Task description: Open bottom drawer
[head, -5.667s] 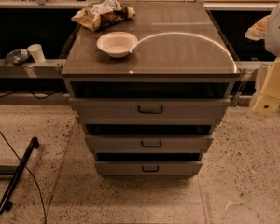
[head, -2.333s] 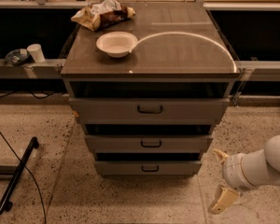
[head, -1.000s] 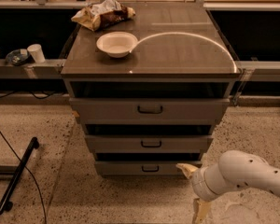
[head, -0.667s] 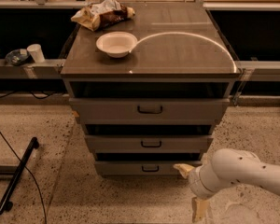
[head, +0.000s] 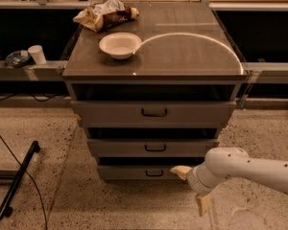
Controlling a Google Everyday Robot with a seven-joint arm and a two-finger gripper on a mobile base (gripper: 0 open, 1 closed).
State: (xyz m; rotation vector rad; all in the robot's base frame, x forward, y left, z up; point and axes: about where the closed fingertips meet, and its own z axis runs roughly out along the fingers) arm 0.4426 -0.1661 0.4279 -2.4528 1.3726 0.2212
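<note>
Looking down at the cabinet (head: 192, 56), I see three grey drawer fronts stacked facing me, with a dark gap above each. My arm (head: 259, 169) comes in from the right edge, where it is cut off, and runs left, low over the floor (head: 110, 205). It hides the right end of the bottom drawer (head: 134, 173), which sits lowest, just above the floor, its front flush under the others. The gripper (head: 189, 190) is at that drawer's right part, fingers spread wide and holding nothing. One finger (head: 181, 171) points left along the front panel, and I cannot tell if it touches. The other points down at the floor. A crumpled bag (head: 105, 16) and a bowl (head: 120, 45) rest on top. The handle (head: 154, 173) is just left of the upper finger, ungrasped.
</note>
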